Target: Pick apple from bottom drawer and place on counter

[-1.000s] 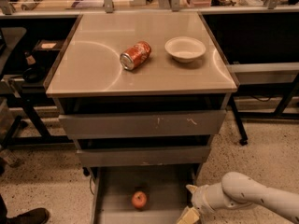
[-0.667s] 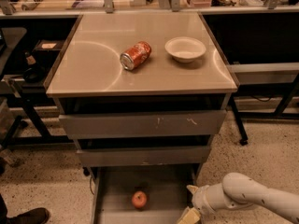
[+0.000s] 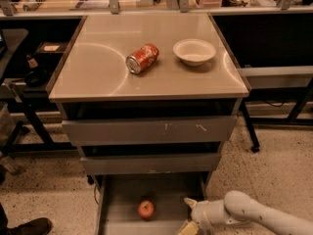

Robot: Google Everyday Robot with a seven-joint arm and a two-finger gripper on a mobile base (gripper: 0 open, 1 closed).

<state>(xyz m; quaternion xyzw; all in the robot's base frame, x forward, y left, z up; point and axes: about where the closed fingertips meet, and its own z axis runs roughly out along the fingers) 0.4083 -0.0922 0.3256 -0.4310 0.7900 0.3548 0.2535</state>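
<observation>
The apple (image 3: 145, 209), small and red-orange, lies on the grey floor of the pulled-out bottom drawer (image 3: 120, 199), near its middle. My gripper (image 3: 188, 215) hangs at the drawer's right side, a short way to the right of the apple and not touching it. Its fingers are spread, one fingertip (image 3: 189, 201) toward the cabinet and one near the frame's lower edge, with nothing between them. The white arm (image 3: 249, 212) reaches in from the bottom right. The counter (image 3: 98, 72) is the glossy beige top of the cabinet above.
On the counter lie a red-orange soda can (image 3: 142, 58) and a white bowl (image 3: 194, 51). Two shut grey drawers (image 3: 146, 130) sit above the open one. Dark table frames flank the cabinet, and a shoe (image 3: 29, 226) shows at the bottom left.
</observation>
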